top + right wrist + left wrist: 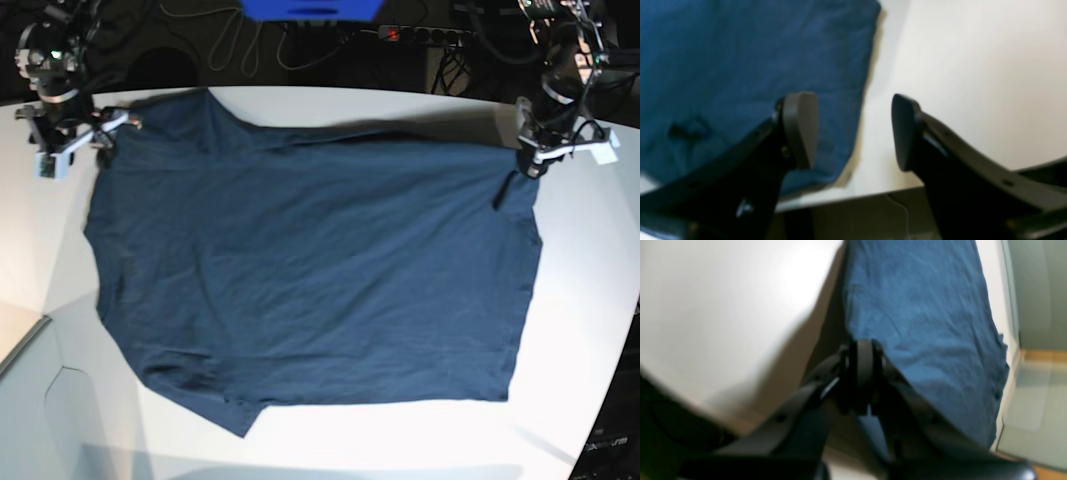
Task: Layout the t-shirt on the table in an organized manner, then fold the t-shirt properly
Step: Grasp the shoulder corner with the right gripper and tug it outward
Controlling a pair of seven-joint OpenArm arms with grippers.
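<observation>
**Shirt spread flat, one corner pinched**

Here the navy t-shirt lies spread across the white tabletop, mostly flat, with one lower corner creased near the front edge.

The left tool sits at the shirt's far corner on the base view's right. Its arm reaches down from above the back edge, and the wrist view shows the two pads pressed together with blue cloth rising up to them. It looks clamped on the shirt's edge, though that view is blurred.

The right tool hangs over the opposite far corner, on the base view's left. Its jaws stand wide apart and hold nothing; one pad is over the cloth, the other over bare tabletop just beside the shirt's edge.
</observation>
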